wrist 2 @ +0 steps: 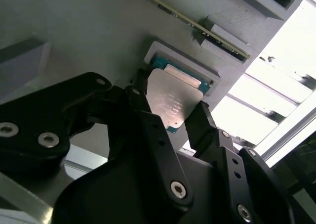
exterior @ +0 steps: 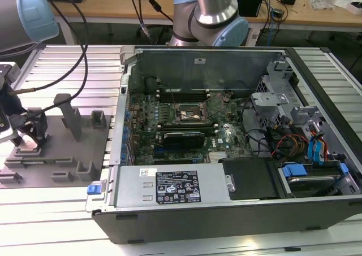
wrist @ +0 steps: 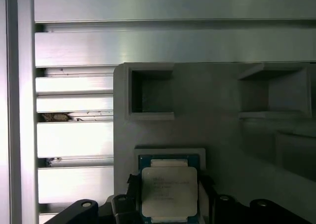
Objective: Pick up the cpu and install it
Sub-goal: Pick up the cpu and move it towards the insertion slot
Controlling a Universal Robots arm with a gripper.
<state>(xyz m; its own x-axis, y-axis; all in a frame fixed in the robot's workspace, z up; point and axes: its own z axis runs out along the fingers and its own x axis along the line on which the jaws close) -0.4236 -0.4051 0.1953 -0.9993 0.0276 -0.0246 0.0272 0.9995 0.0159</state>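
Pinching the cpu by two opposite edges, your end effector has its black fingers pressed against the chip, which sits at a shallow pocket of the grey fixture block. That block lies on the slatted counter, at the exterior view's left of the open computer case.

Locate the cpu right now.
In both wrist views the cpu lies in a square pocket of the grey fixture block, at the gripper; the block sits at the exterior view's left, beside the computer case.
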